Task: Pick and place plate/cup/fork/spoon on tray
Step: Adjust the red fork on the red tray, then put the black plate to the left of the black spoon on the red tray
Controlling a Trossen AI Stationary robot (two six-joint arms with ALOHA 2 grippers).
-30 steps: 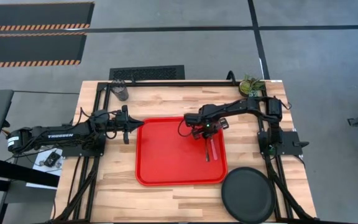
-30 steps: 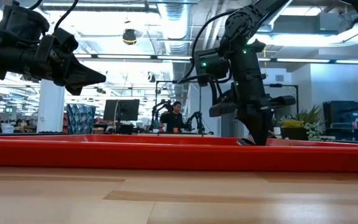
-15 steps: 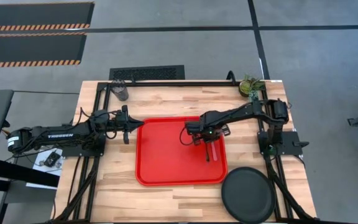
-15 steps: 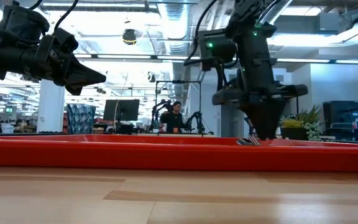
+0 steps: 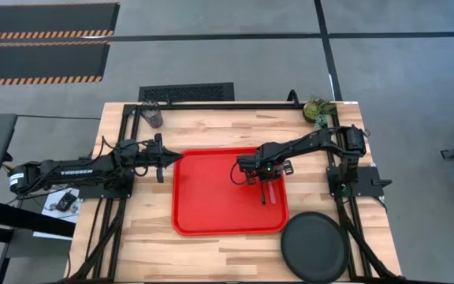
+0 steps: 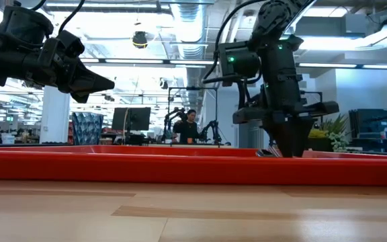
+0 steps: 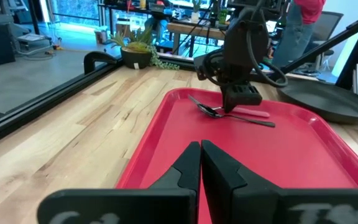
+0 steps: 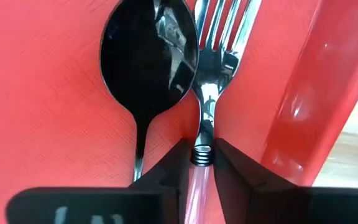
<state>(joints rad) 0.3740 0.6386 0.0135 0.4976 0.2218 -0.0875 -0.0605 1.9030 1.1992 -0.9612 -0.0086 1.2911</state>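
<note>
Where it lies beside the tray [image 5: 211,197], "TROSSEN" marks the left arm [image 5: 69,170].

One camera is looking straight down over the whole counter [image 5: 211,126]; another is peering level across it into the room. The left wrist camera is looking forward along its own arm; the right one is looking down. All four are sharing the tray [image 5: 211,197].
</note>
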